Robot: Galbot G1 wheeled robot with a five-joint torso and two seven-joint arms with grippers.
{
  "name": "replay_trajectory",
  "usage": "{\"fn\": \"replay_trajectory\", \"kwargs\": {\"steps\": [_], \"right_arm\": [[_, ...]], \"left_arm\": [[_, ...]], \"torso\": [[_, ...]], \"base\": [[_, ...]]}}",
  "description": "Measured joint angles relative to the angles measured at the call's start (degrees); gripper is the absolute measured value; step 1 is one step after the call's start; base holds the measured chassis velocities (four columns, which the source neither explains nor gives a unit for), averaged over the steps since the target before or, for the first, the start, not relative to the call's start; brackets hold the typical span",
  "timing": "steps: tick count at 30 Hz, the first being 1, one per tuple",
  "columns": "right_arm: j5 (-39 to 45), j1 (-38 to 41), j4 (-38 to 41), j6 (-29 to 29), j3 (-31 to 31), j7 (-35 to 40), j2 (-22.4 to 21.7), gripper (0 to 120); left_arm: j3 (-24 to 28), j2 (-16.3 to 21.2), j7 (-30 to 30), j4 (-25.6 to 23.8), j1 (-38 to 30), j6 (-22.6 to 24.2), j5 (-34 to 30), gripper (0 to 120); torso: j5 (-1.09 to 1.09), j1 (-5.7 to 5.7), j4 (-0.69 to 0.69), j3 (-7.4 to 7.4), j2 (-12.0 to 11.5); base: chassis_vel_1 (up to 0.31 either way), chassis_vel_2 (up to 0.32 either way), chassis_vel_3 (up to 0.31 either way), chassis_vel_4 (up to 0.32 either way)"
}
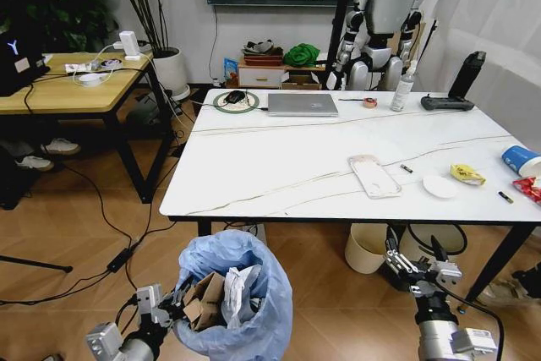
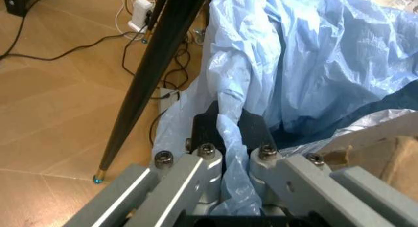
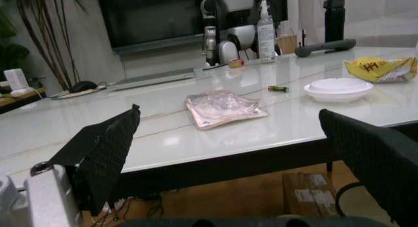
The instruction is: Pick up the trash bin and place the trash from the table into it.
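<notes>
Bin: the small trash bin lined with a crinkly light-blue plastic bag point(image 1: 235, 298) sits low in front of the white marble-look table's point(image 1: 279, 171) near edge, toward its left end; brown cardboard and white tissue already lie inside.
Left gripper: the left gripper point(image 2: 228, 139) is at the bin's rim, its jaws closed on a twisted fold of the blue bag.
Right gripper: the right gripper point(image 3: 228, 144) hovers below the table's near edge, toward its right end, jaws spread wide and empty.
Table litter: a clear plastic tray point(image 1: 374, 175) lies near the table's front edge; right of it are a white round lid point(image 1: 439, 186), a yellow wrapper point(image 1: 467, 175), a blue paper cup point(image 1: 519, 160) and a red wrapper point(image 1: 529, 189).
Risk: the hold looks to be on thin bag film only, so it could tear or slip out, dropping the bin and spilling its contents.
</notes>
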Motion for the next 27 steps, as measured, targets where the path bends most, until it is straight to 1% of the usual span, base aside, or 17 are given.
{"fn": "replay_trajectory", "kwargs": {"steps": [11, 18, 27], "right_arm": [[0.76, -0.03, 0.23, -0.06, -0.09, 0.0, 0.06, 100], [-0.29, -0.05, -0.63, 1.58, 0.05, -1.6, 0.48, 100], [0.24, -0.16, -0.75, 1.59, -0.12, -1.7, 0.9, 100]], "left_arm": [[0.05, -0.21, 0.2, -0.28, 0.46, -0.21, 0.42, 0], [0.05, -0.07, 0.28, -0.35, 0.56, -0.27, 0.48, 0], [0.2, 0.0, 0.28, -0.38, 0.73, -0.27, 0.56, 0]], "torso": [[0.01, 0.0, 0.0, 0.0, 0.0], [0.01, 0.0, 0.0, 0.0, 0.0], [0.01, 0.0, 0.0, 0.0, 0.0]], "base": [[0.0, 0.0, 0.0, 0.0], [0.0, 0.0, 0.0, 0.0], [0.0, 0.0, 0.0, 0.0]]}}
